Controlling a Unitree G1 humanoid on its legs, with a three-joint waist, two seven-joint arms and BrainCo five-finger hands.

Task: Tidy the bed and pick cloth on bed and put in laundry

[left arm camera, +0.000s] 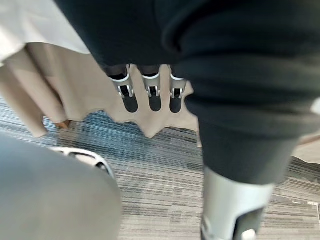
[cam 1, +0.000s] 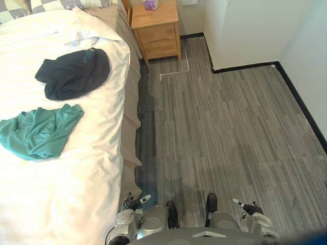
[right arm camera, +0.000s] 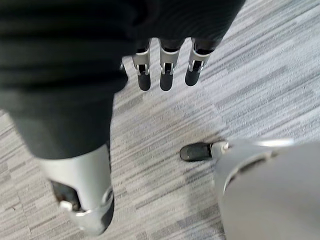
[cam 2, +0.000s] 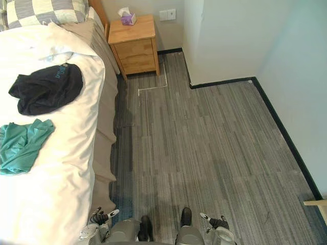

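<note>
on bed [cam 1: 76,194]: black cloth [cam 1: 71,74] near the pillow end; teal cloth [cam 1: 41,131] nearer the robot, apart from it.
print: teal mark on black cloth, too small to read.
bed edge: beige skirt [cam 1: 130,117] drops to wide grey floor [cam 1: 230,127].
nightstand [cam 1: 156,30]: tissue box [cam 1: 150,4] on top.
left hand [cam 1: 134,203]: low by skirt, fingers straight, empty.
right hand [cam 1: 248,206]: low over floor, fingers straight, empty.
</note>
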